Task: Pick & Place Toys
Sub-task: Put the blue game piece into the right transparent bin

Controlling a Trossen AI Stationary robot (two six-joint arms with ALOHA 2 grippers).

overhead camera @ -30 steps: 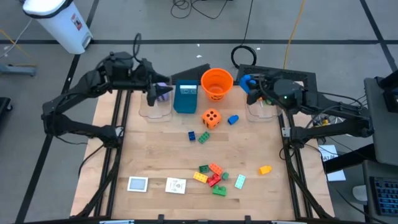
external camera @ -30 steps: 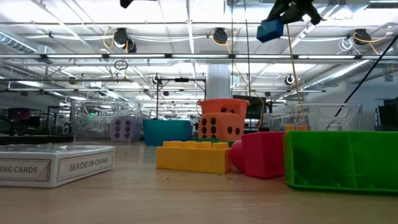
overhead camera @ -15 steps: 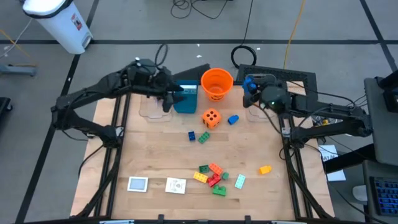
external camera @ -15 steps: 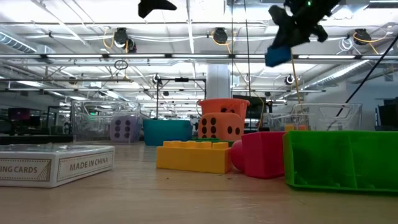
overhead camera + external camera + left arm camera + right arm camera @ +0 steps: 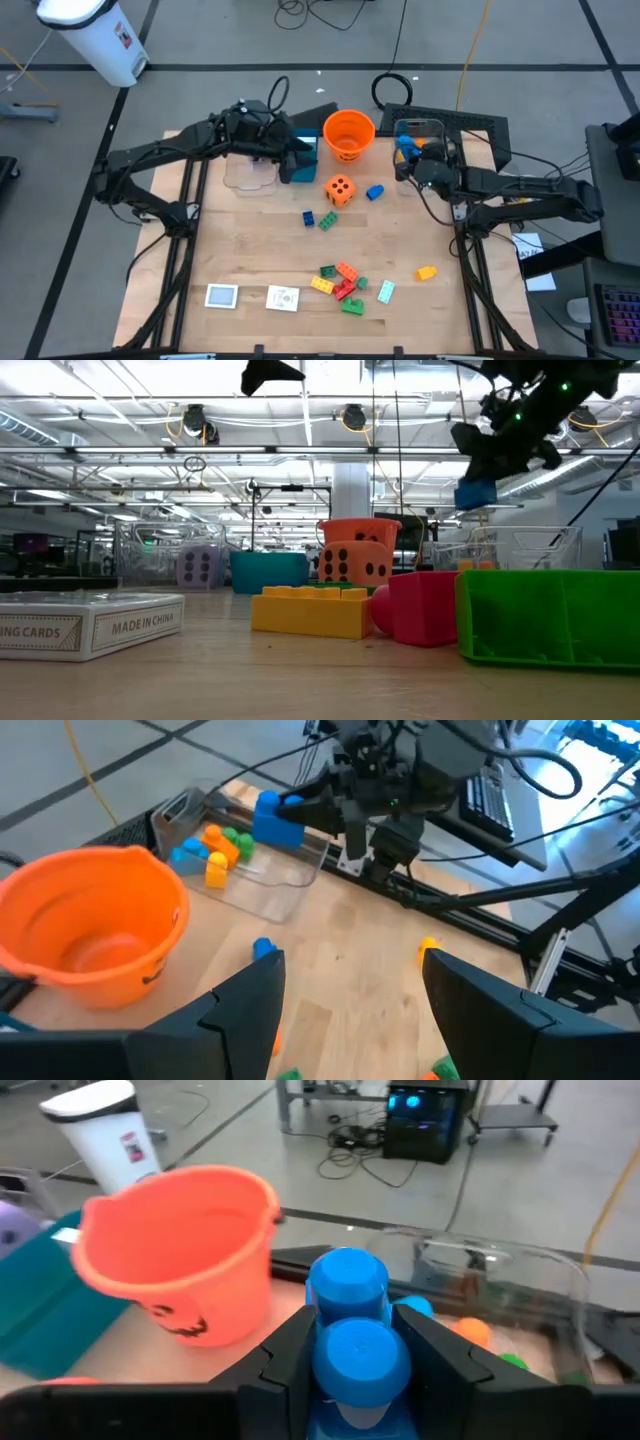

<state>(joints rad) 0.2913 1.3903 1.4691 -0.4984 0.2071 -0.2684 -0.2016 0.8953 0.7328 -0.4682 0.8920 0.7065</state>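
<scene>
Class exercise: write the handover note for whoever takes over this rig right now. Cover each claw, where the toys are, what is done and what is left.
Right claw: shut on a blue brick, above the right clear bin, which already holds some bricks.
Left claw: open, empty, near the orange bucket.
Still on the table: orange die, scattered bricks, two white cards.
Next: drop the blue brick, then clear the rest.

A grey floor [image 5: 200, 30] crossed by dark lines surrounded the wooden table [image 5: 250, 250]. A white bin [image 5: 95, 35] stood beyond the table's far left corner. Behind the table, ceiling lights [image 5: 350, 417] lit an open hall.
</scene>
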